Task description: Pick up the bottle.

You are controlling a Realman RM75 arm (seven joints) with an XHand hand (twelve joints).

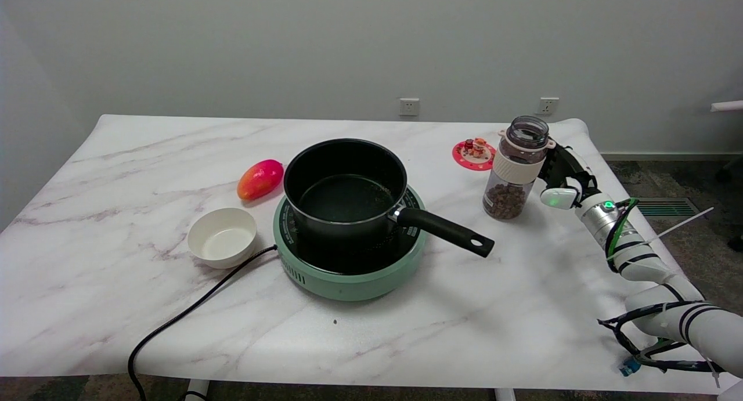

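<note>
Robot hand (562,174): at the tabletop's (406,331) far right, just right of the bottle (515,168); whether it touches or how its fingers lie, cannot tell; bottle: upright, uncapped, brown pieces inside, white sleeve; red coaster (474,154) behind-left; black saucepan (348,189) on green hotplate (348,267) at centre.
</note>
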